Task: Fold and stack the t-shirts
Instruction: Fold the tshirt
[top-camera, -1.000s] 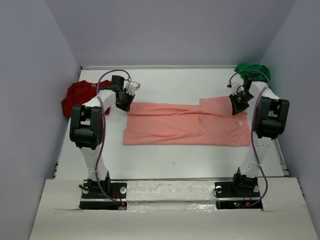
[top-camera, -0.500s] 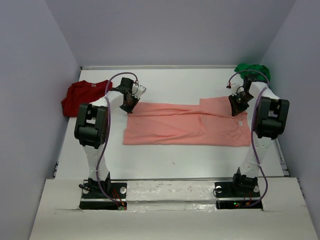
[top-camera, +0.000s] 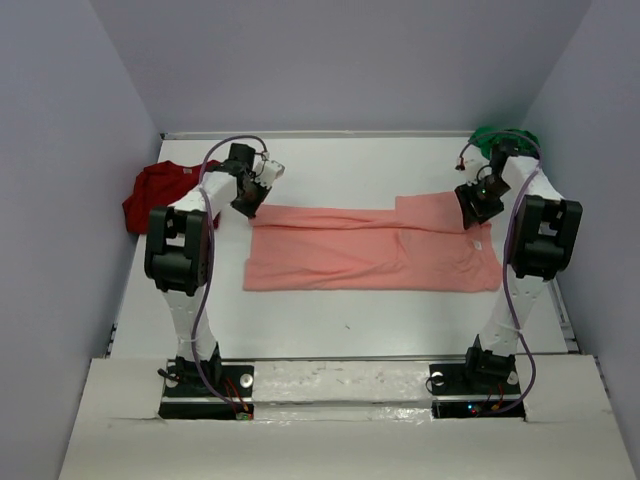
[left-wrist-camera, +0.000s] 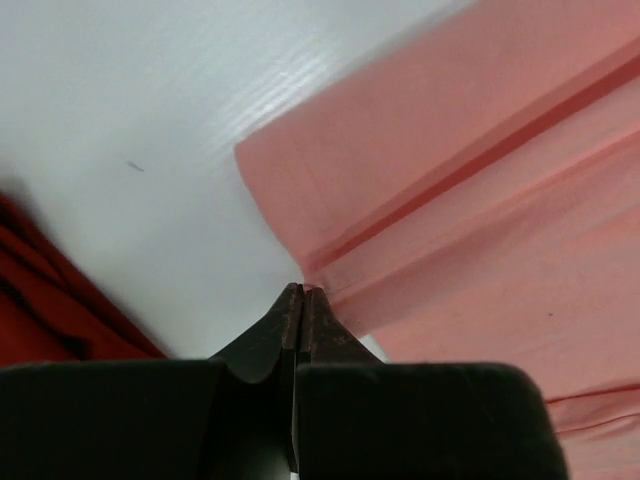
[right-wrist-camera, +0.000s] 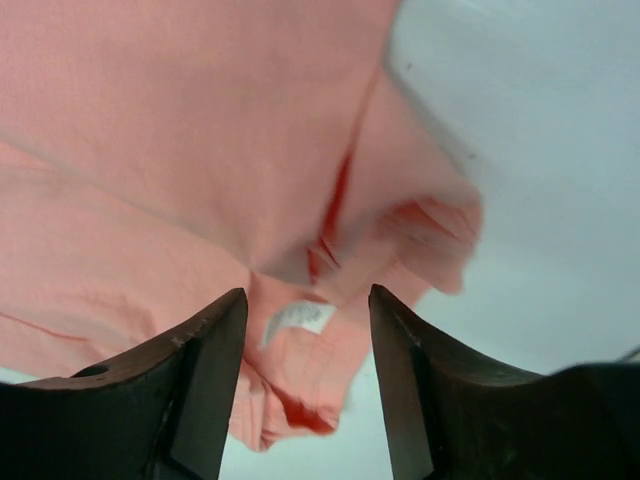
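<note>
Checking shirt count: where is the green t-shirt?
In the top view, the green t-shirt lies bunched in the far right corner, just behind the right gripper.

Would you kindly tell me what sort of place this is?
Likely a lab robot cell: plain lilac walls box in a white table, with two arms bolted at its edge.

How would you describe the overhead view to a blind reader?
A pink shirt lies folded on a white table, left gripper and right gripper at its far corners. A red shirt lies left, a green shirt back right.
</note>
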